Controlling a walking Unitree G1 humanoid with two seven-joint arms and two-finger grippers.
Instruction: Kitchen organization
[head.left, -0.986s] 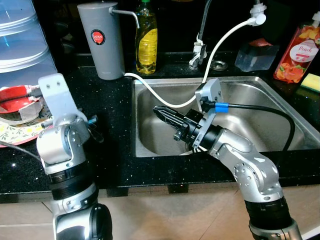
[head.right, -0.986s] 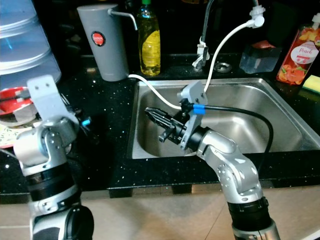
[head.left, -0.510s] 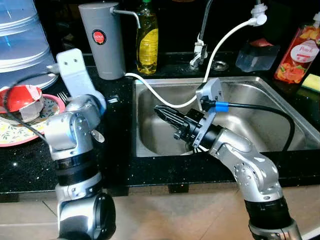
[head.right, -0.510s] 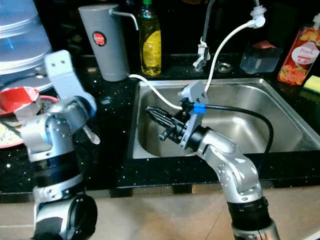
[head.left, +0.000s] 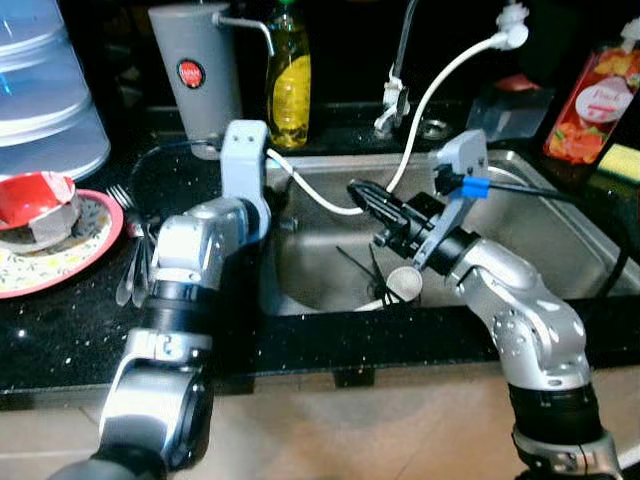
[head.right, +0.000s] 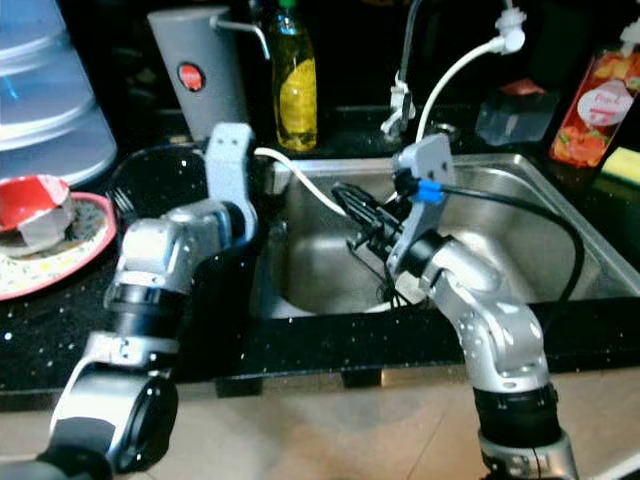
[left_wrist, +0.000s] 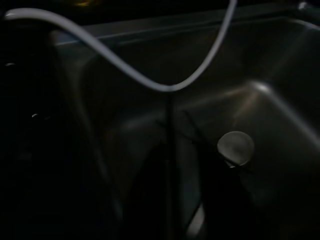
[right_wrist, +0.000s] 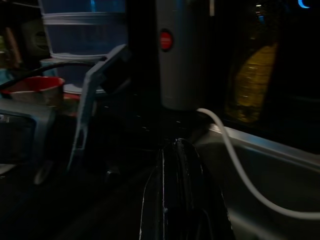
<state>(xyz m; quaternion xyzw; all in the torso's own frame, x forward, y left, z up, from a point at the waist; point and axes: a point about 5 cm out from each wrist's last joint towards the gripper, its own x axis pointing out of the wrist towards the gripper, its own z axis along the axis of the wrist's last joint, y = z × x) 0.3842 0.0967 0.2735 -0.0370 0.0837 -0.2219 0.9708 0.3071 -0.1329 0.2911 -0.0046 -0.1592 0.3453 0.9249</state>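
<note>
Two silver arms built of rounded metallic segments, joined by ribbed black collars at the elbows. On the right wrist, a pale grey angular camera bracket with a blue connector sleeve and a thick black cable looping away; on the left wrist, a matching grey bracket. Long, glossy black fingers on the right gripper.

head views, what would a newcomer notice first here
Two silver arms crowd the steel sink: the right hand hangs over the basin, shut, beside a white hose looping down from the tap. Left of the sink on the black counter sits a floral plate, and a yellow soap bottle stands behind.
</note>
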